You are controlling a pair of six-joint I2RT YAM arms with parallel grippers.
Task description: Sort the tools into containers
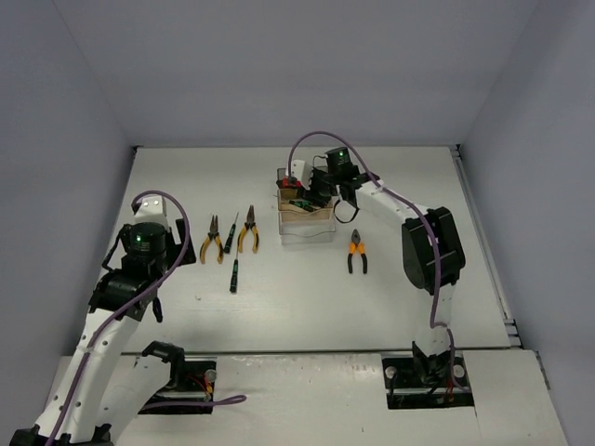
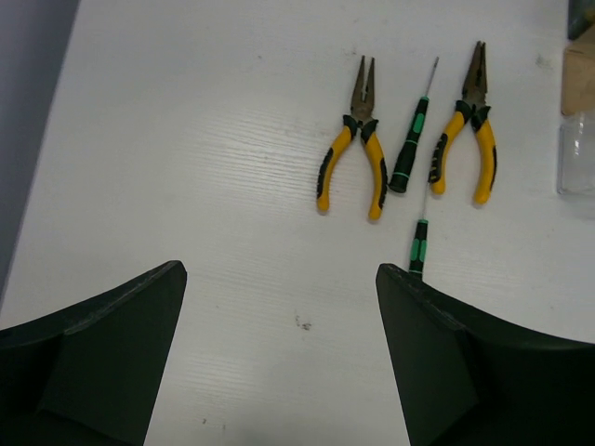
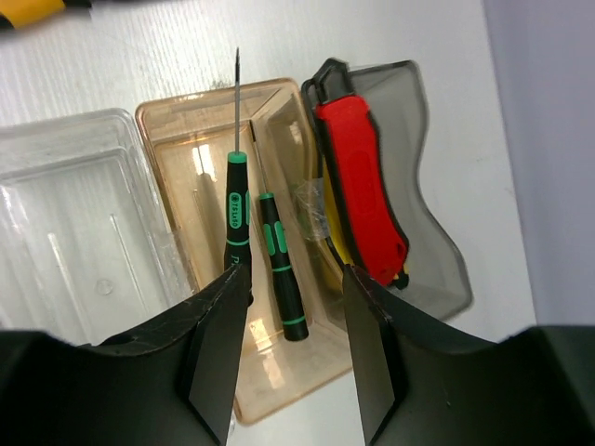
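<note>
nearest me the left gripper (image 2: 279,279) hangs spread wide over the table (image 2: 186,139), yellow pliers (image 2: 356,139) and a thin screwdriver (image 2: 409,149) lying just beyond it. farther back the right gripper (image 3: 296,279) has its jaws parted over the amber bin (image 3: 186,116); a second screwdriver (image 3: 237,200) leans on one finger, tip poking past the rim, so i reckon it could topple out or snag when the arm lifts

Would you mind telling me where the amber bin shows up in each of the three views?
Top external: amber bin near the centre, the middle of three joined bins.
Left wrist: cut off at the right edge.
Right wrist: centre, with a screwdriver lying in it.
Shared landmark: the clear bin joined to it.
</note>
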